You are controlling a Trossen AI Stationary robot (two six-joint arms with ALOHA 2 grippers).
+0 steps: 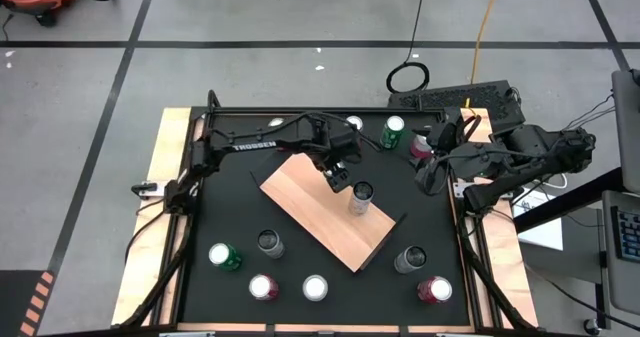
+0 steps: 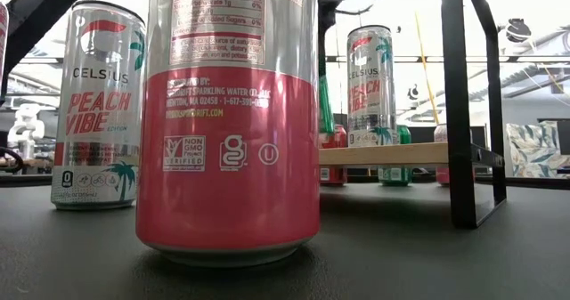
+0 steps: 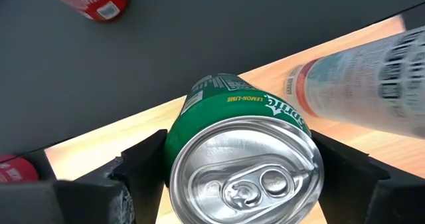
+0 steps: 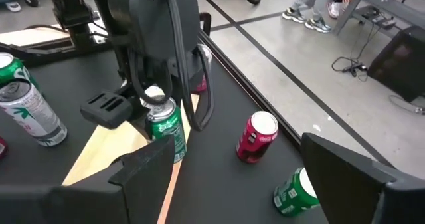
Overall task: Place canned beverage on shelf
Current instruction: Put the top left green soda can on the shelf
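My left gripper [image 1: 337, 175] hangs over the far end of the shelf [image 1: 310, 202], a tan wood-grain board, and is shut on a green Sprite can [image 3: 239, 151]. The right wrist view shows the same can [image 4: 163, 127] close over the board [image 4: 106, 147]. Its base is hidden, so I cannot tell whether it stands on the board. A silver Celsius can [image 1: 361, 197] stands upright on the shelf beside it. My right gripper [image 4: 239, 177] waits open at the table's right side with nothing between its fingers. My left gripper pinches the green can's side wall [image 3: 174, 151] between its two fingers, one on each side, just below the top rim. The fingers come from above, pointing steeply down. The can is nearly upright with its lid facing up; whether its base rests on the shelf does not show.
Several upright cans stand along the table's near edge [image 1: 315, 288] and two at the far edge [image 1: 394, 130]. A red can [image 4: 255, 137] and a green can [image 4: 295, 191] stand on the black table near my right gripper. A pink can [image 2: 230, 113] fills the low view.
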